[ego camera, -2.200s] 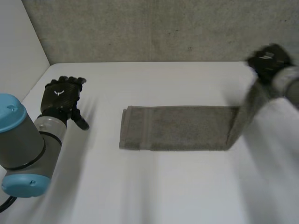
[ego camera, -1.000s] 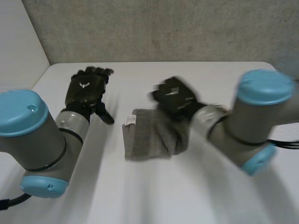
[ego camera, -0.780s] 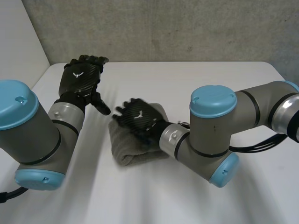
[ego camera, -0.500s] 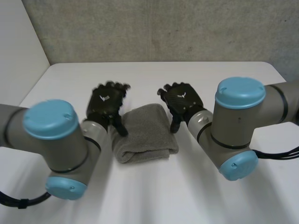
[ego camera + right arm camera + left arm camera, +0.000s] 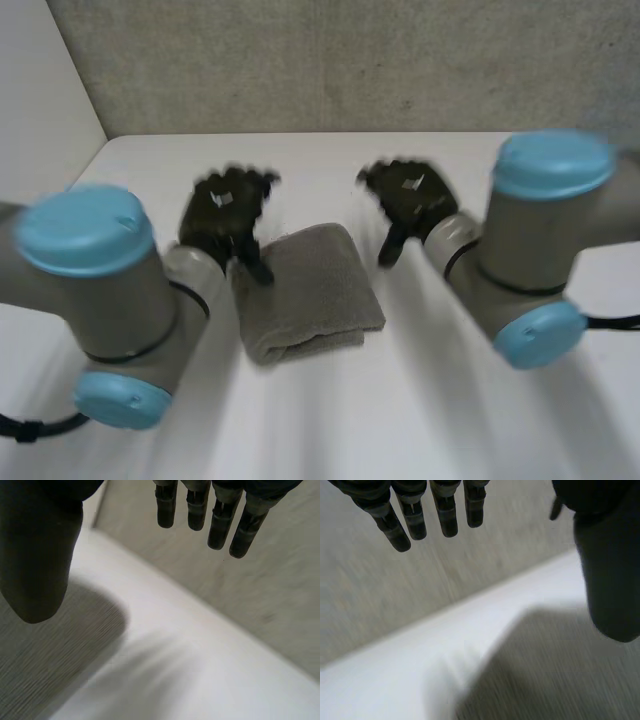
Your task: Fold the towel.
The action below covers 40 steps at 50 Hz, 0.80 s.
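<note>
The towel [image 5: 312,292] lies folded into a thick, roughly square pad on the white table [image 5: 420,410], with its rounded fold on the side nearest the robot. The left hand [image 5: 225,212] is just to the left of the towel, at its far left corner. Its fingers [image 5: 415,515] are straight, side by side with small gaps, and hold nothing. Its thumb [image 5: 607,580] points down over the towel's left edge, and I cannot tell whether it touches the cloth. The right hand [image 5: 412,197] is just to the right of the towel, beyond its far right corner and apart from it. Its fingers [image 5: 220,525] are likewise straight and slightly spread, the thumb [image 5: 37,555] hangs free to the right of the cloth, and nothing is pinched. A grey wall [image 5: 350,60] stands behind the towel at the table's far edge.
</note>
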{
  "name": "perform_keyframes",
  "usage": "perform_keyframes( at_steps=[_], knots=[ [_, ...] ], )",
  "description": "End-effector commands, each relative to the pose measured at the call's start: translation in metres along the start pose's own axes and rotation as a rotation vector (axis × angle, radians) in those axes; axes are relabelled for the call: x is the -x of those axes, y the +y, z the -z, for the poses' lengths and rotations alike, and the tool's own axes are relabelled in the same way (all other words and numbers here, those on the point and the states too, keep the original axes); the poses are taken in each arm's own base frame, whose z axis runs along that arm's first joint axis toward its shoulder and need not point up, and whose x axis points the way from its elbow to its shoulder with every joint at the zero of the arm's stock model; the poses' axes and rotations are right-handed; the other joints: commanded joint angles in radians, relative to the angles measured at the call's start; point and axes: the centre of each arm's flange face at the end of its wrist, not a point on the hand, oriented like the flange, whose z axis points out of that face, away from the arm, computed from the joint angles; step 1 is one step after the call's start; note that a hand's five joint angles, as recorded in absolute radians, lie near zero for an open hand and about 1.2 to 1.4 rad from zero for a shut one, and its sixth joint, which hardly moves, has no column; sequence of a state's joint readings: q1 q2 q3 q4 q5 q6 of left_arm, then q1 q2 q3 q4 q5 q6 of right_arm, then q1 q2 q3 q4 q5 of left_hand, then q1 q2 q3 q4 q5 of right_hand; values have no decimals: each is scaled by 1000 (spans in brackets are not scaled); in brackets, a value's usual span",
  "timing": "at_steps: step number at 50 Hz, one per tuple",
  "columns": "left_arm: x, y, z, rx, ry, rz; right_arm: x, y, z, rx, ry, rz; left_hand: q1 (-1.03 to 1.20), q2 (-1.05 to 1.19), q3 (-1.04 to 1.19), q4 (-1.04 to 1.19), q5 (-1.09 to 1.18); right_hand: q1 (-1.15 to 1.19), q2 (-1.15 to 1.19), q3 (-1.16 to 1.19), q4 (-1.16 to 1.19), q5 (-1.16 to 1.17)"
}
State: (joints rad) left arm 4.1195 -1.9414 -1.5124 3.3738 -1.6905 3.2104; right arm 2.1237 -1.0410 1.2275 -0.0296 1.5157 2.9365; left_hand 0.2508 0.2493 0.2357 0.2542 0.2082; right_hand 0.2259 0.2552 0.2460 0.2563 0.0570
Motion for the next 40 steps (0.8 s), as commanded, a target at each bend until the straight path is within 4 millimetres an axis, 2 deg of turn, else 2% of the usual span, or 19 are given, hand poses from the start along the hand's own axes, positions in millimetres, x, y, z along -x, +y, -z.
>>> perform_keyframes(
  at_steps=[1,2,3,5,10,19,36,40],
  knots=[
    [17,-81,21,-198,-48,101,-48,-60,31,-114,219,-72,-76,-75,-61,-80,-208,-51,-81,-71,-82,-57],
    [22,-92,24,-214,-71,121,-59,-65,36,-117,262,-74,-76,-75,-61,-80,-208,-51,-81,-71,-82,-57],
    [23,-92,24,-215,-72,121,-59,-65,36,-117,262,-74,-76,-75,-61,-80,-208,-51,-81,-71,-82,-57],
    [30,-106,27,-220,-108,140,-69,-72,41,-129,300,-77,-76,-75,-61,-80,-208,-51,-81,-71,-82,-57],
    [39,-114,30,-179,-144,140,-76,-78,46,-150,319,-76,-76,-75,-61,-80,-208,-51,-81,-71,-82,-57],
    [51,-113,31,-98,-179,156,-80,-76,46,-141,328,-80,-76,-75,-61,-80,-208,-51,-81,-71,-82,-57],
    [52,-112,31,-92,-176,154,-78,-79,45,-167,325,-77,-76,-75,-61,-80,-208,-51,-81,-71,-82,-57],
    [51,-111,30,-89,-174,152,-73,-81,43,-186,284,-69,-76,-75,-61,-80,-208,-51,-81,-71,-82,-57]
  ],
)
